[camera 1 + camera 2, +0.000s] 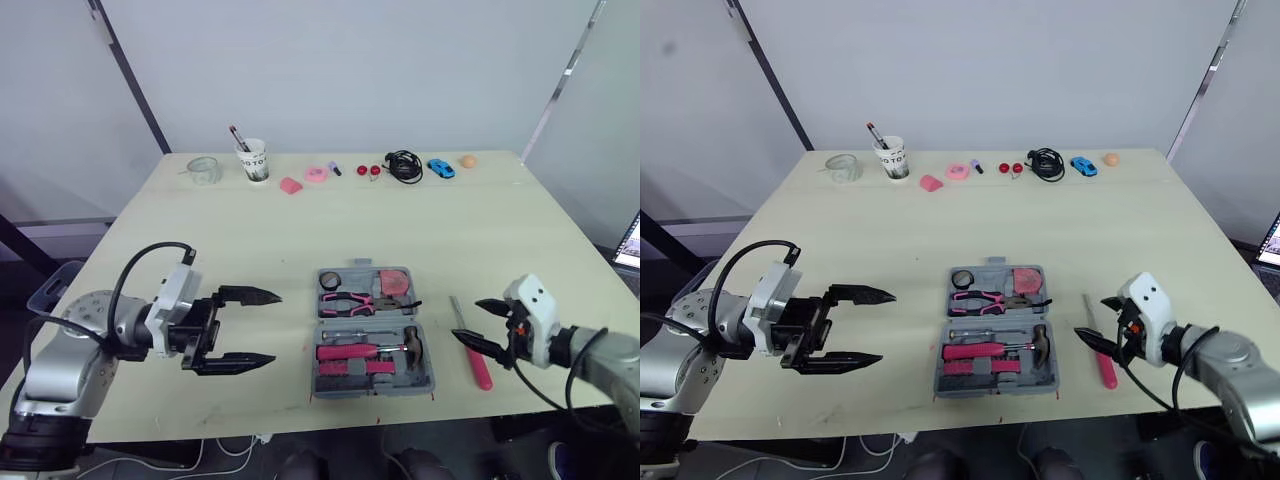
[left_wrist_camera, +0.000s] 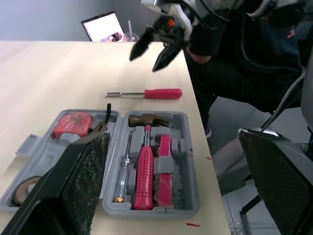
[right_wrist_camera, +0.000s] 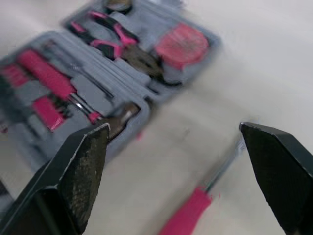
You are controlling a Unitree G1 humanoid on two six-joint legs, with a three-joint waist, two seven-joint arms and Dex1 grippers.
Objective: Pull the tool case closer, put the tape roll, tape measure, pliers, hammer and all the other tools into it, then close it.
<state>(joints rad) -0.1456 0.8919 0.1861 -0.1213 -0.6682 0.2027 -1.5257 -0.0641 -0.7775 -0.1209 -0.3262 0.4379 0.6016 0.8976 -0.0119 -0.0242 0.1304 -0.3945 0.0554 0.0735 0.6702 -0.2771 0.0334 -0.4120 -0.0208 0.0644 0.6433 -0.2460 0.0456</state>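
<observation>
The grey tool case point(image 1: 369, 333) lies open near the table's front edge. Inside it I see the tape roll point(image 1: 330, 278), the red tape measure point(image 1: 397, 284), the pink-handled pliers point(image 1: 347, 300) and the hammer point(image 1: 366, 351) with a pink grip. A red-handled screwdriver point(image 1: 471, 346) lies on the table just right of the case. My right gripper point(image 1: 482, 324) is open and hovers right above that screwdriver. To the left of the case my left gripper point(image 1: 250, 327) is open with nothing between its fingers.
Along the far edge sit a glass jar point(image 1: 204, 169), a paper cup point(image 1: 253, 160) with pens, pink bits point(image 1: 304, 179), a black cable point(image 1: 404, 165), a blue toy car point(image 1: 441, 168) and an orange ball point(image 1: 467, 160). The table point(image 1: 250, 240) is bare between them and the case.
</observation>
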